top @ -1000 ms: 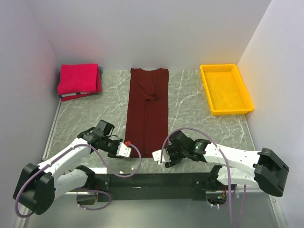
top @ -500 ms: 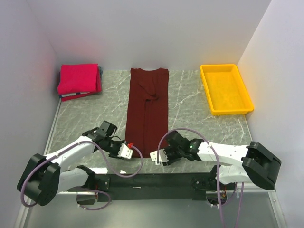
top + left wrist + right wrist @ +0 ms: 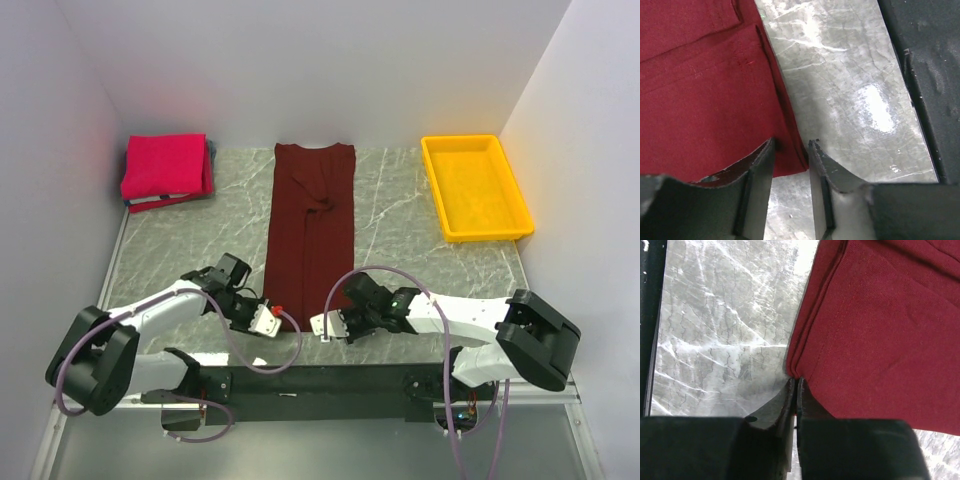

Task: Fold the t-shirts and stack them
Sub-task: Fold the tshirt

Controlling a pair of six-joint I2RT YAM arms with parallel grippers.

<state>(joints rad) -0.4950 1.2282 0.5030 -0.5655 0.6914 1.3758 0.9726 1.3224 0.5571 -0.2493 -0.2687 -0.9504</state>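
Pinkish-red t-shirt (image 3: 165, 165) folded, far left of maroon t-shirt (image 3: 312, 240), a long flat strip. Left wrist view alone shows left gripper (image 3: 791, 145) narrowly parted, straddling its near-left corner. Right wrist: right gripper (image 3: 795, 382) pressed closed at near-right corner, pinch unclear.

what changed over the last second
The right claw closed at the maroon shirt's near right corner. The left claw barely shifted at the near left corner. Nothing was lifted. The shirt, the red pile and the yellow tray stayed put.
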